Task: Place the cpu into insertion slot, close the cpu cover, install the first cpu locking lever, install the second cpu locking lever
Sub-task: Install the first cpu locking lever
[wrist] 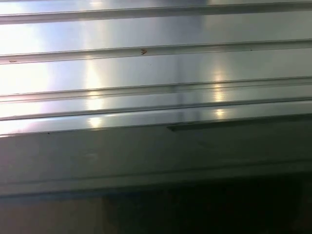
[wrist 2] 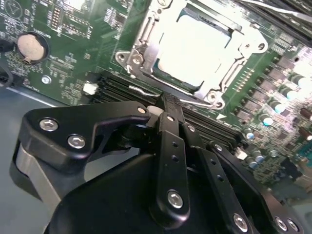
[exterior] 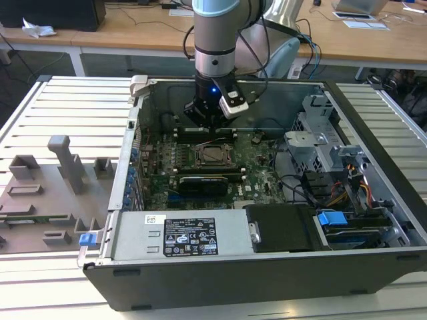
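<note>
My end effector (wrist 2: 168, 105), fingers clenched together and holding nothing, hangs just beside the socket edge. The cpu (wrist 2: 195, 51) lies seated in its slot, the cpu cover (wrist 2: 146, 36) closed over it. Lever stage in hand, I judge; pressing needs a steady, narrow contact.

Silver-grey cylindrical arm (exterior: 215, 40) with a pale blue joint cap on top and a darker ring band lower down. Black wrist block beneath that, small blue light glowing on it. White-and-black camera box (exterior: 235, 101) strapped just beside the light. Black cables looping off behind the arm. Matte black gripper (wrist 2: 168, 105) in the second wrist view: chunky linkage bars, shiny silver screw heads along them, grey band round the base.
</note>
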{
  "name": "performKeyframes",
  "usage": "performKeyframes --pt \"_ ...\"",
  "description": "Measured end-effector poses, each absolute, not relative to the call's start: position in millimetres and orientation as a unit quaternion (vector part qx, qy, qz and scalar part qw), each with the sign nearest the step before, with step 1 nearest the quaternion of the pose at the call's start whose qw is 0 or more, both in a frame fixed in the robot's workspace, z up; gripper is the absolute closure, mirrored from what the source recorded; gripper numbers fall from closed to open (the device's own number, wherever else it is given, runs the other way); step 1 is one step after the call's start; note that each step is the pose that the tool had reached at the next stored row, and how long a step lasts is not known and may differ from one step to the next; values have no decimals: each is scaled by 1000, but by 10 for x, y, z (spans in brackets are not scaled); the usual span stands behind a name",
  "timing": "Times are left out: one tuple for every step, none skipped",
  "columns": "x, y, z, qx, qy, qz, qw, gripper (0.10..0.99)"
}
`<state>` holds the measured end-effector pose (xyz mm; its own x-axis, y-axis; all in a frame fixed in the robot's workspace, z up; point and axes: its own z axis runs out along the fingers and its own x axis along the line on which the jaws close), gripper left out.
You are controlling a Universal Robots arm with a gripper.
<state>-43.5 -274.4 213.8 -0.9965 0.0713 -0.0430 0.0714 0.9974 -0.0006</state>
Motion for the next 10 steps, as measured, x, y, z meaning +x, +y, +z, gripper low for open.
performKeyframes --pt "-423 -2744 2132 36 999 -1 21 980" --pt "-410 -2744 2126 36 999 -1 21 980" --pt "-403 -2744 2119 36 999 -1 21 980" --pt "-394 -2745 2100 36 999 -1 21 980" --pt "-389 -2747 2088 36 999 -1 21 980" --pt "-384 -2748 2076 36 999 -1 21 980" --pt "-381 -2749 2067 36 999 -1 21 980" --pt "-377 -2751 2060 36 999 -1 21 980" --pt "-374 -2753 2053 36 999 -1 21 980" --pt "-372 -2757 2046 36 999 -1 21 980"
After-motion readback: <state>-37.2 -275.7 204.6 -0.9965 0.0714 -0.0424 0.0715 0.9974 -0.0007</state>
